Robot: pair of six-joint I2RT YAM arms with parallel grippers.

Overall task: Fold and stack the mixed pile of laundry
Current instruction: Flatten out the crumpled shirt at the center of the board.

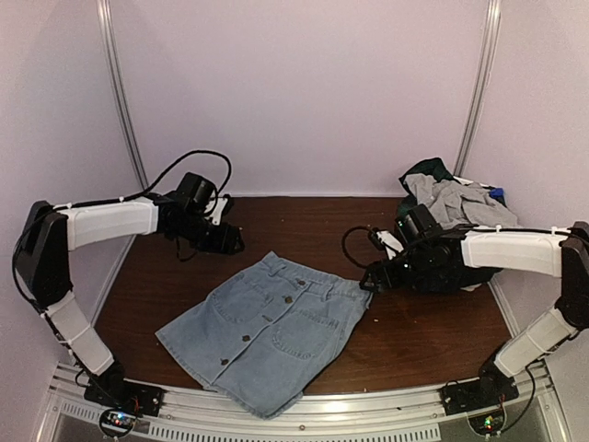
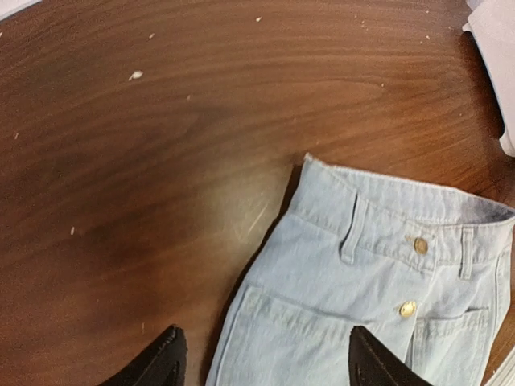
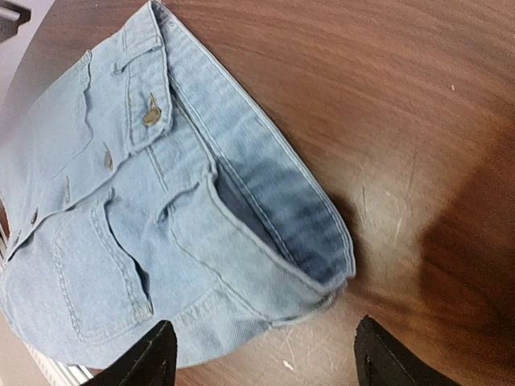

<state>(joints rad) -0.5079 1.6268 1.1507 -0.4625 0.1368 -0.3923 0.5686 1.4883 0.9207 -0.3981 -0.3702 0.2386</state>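
Soft, even light; wrist views edge-warped.

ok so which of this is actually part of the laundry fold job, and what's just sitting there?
Job:
denim skirt, spread flat, centre
mixed laundry pile, far right corner
left gripper and right gripper, both open

Just there:
pale specks on the table
arm cable
metal rail at near edge

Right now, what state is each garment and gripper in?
denim skirt: spread flat on the table, front up, not folded.
waistband: gaping open at one end.
laundry pile: rumpled heap at the far right corner, unfolded.
left gripper: open, empty, over one waistband corner.
right gripper: open, empty, at the gaping end.
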